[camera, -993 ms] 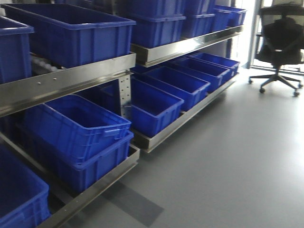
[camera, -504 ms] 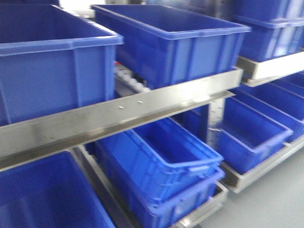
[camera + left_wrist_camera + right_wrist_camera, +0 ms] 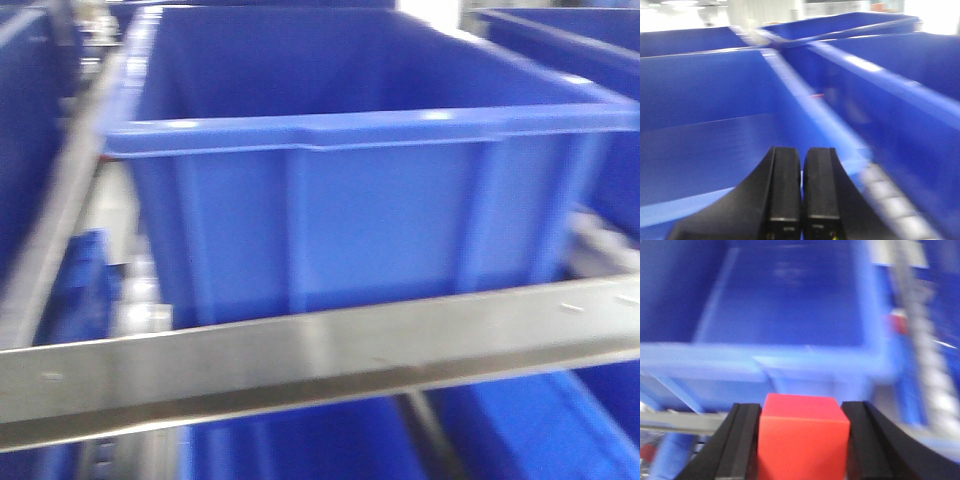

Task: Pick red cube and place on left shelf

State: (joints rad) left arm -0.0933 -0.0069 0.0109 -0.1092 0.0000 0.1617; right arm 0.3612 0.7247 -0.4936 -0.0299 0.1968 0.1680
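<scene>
One red cube (image 3: 802,437) sits clamped between the jaws of the right gripper (image 3: 802,415), just short of the blue bin's (image 3: 700,352) near rim, while the left gripper (image 3: 801,156) is pinched together, empty.

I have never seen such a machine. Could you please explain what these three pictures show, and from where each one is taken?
This is a robot with two arms on a mobile base. One camera looks forward from its body. It shows a large blue bin on a shelf with a metal rail along the front. The other two cameras sit on the wrists and look along the fingers. The left fingers are black, pressed together and hold nothing, with more blue bins beyond them. The right fingers grip a red cube between them, in front of an open blue bin. All three pictures are blurred.
</scene>
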